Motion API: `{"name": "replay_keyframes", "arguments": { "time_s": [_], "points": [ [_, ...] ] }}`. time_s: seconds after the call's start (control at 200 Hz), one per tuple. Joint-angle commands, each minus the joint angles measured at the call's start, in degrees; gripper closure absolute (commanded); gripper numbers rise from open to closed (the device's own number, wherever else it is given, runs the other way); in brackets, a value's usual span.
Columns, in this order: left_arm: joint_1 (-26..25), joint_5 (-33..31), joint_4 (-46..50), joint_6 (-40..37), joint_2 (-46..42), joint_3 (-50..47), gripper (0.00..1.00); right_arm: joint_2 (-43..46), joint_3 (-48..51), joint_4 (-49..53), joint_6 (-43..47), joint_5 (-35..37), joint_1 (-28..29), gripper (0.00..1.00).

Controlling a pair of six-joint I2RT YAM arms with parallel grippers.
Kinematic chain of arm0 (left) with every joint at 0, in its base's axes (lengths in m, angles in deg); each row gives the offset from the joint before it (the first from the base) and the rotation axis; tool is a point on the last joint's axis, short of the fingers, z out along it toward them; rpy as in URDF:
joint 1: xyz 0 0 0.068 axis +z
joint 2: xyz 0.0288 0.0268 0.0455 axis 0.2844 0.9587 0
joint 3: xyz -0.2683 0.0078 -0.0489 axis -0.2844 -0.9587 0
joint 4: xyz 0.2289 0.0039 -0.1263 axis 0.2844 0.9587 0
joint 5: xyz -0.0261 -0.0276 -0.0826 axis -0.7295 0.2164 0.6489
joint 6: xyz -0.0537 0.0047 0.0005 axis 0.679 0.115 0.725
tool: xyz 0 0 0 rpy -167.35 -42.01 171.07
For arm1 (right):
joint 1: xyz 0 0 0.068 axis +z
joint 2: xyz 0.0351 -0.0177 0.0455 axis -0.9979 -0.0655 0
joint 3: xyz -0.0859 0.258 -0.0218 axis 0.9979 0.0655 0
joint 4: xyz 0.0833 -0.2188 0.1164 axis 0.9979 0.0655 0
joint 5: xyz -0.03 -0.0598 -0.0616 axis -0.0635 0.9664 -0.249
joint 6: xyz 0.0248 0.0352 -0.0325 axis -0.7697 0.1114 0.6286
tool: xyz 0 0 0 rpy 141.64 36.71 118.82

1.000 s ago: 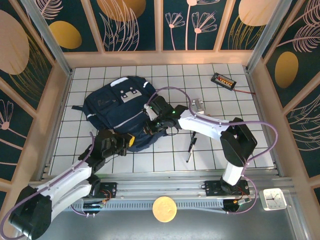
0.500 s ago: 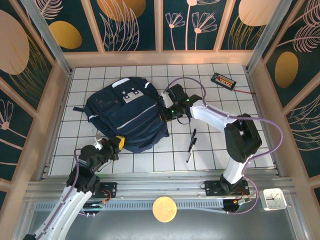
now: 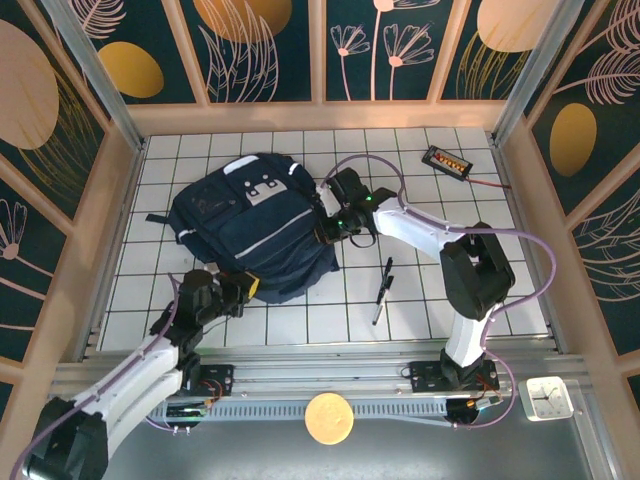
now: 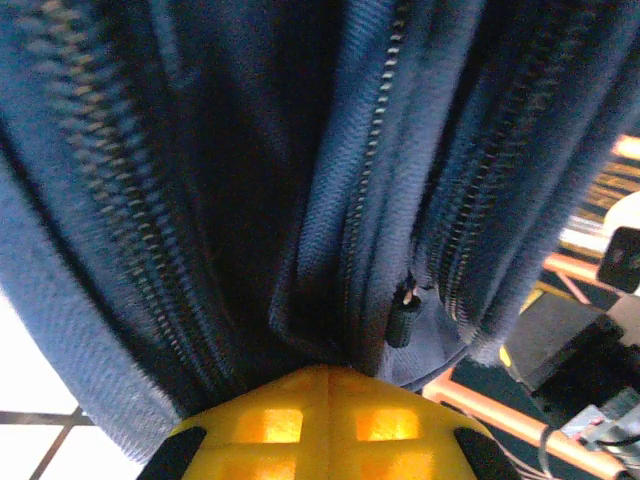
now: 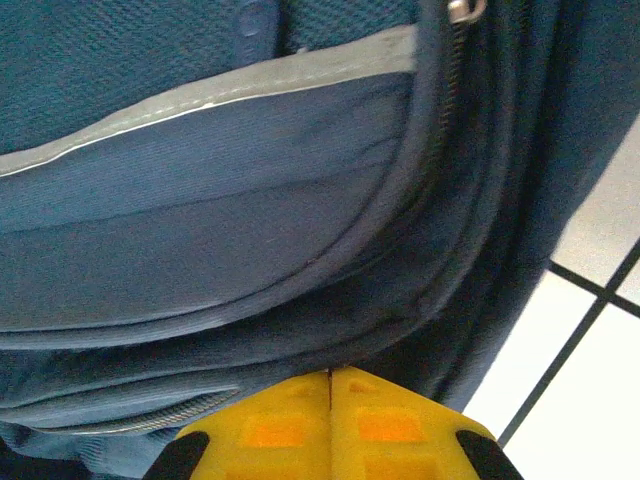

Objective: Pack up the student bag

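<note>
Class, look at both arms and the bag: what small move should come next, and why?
Probably the left gripper should release the fabric and shift to the zip pull close beside it. The student bag looks unzipped, the pen lies outside on the table, and the right gripper seems to pinch the bag's side, steadying it.

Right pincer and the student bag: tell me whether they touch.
Touching. The right wrist view shows the shut right pincer with its yellow tips pressed into a dark fold of the student bag, no gap between them.
</note>
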Motion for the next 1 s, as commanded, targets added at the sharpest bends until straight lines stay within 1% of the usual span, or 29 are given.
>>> {"name": "replay_keyframes", "arguments": {
  "time_s": [0.0, 0.1, 0.15, 0.2, 0.24, 0.27, 0.365, 0.42, 0.46, 0.51, 0.575, 0.585, 0.686, 0.776, 0.901, 0.941, 0.991],
  "points": [
    [0.35, 0.76, -4.94, -10.21, 3.59, 8.77, 0.97, -1.35, -2.55, -0.14, 1.38, -2.76, 2.86, 1.00],
    [0.50, 1.60, -1.84, -13.87, 6.86, 12.85, 0.87, -1.79, -3.05, 0.19, 0.92, -3.10, 3.76, 1.00],
    [0.93, 2.69, -2.37, -13.68, 8.31, 13.21, 0.80, -1.66, -2.93, 0.05, 0.59, -3.28, 4.29, 1.00],
    [1.22, 3.07, -1.04, -12.96, 9.61, 13.80, 0.77, -1.52, -2.86, -0.12, 0.17, -3.37, 4.88, 1.00],
    [1.42, 3.75, -0.73, -13.17, 10.72, 14.76, 0.69, -1.27, -2.72, -0.25, -0.18, -3.43, 5.39, 1.00],
    [1.57, 4.15, 1.46, -13.91, 11.85, 16.14, 0.63, -1.06, -2.62, -0.41, -0.59, -3.61, 5.76, 1.00],
    [2.06, 5.29, 5.80, -19.20, 15.74, 21.47, 0.51, -0.36, -1.76, -1.52, -2.05, -4.39, 6.97, 1.00],
    [2.48, 5.99, 7.14, -21.22, 17.41, 23.67, 0.46, -0.07, -1.13, -2.21, -3.22, -5.07, 7.68, 1.00],
    [2.86, 6.67, 8.01, -22.47, 18.55, 24.96, 0.40, 0.05, -0.63, -2.79, -4.31, -5.66, 8.23, 1.00],
    [3.21, 7.35, 10.56, -24.32, 19.97, 27.06, 0.29, 0.12, -0.21, -3.36, -5.59, -6.49, 8.99, 1.00],
    [3.40, 8.35, 13.29, -25.80, 21.34, 29.96, 0.04, 0.09, 0.08, -4.10, -7.10, -7.21, 10.29, 1.00],
    [3.48, 8.43, 13.67, -25.95, 21.40, 30.29, 0.02, 0.11, 0.15, -4.23, -7.28, -7.30, 10.47, 1.00],
    [3.49, 8.43, 17.09, -23.91, 20.34, 31.84, 0.01, -0.01, 0.09, -5.48, -8.91, -7.92, 12.33, 1.00],
    [3.51, 7.21, 17.73, -19.11, 16.85, 29.80, 0.01, -0.10, 0.00, -6.46, -10.05, -8.42, 13.15, 1.00],
    [3.34, 6.37, 9.02, -4.77, 10.37, 21.41, 0.01, 0.45, 0.36, -7.63, -10.88, -8.74, 13.46, 1.00],
    [3.33, 5.61, 7.31, -2.82, 9.42, 20.09, 0.01, 0.58, 0.35, -7.51, -10.80, -8.58, 13.38, 1.00],
    [3.26, 4.88, 7.01, -2.79, 9.99, 20.19, 0.01, 0.76, 0.48, -7.41, -10.66, -8.40, 13.38, 1.00]
  ]
}}
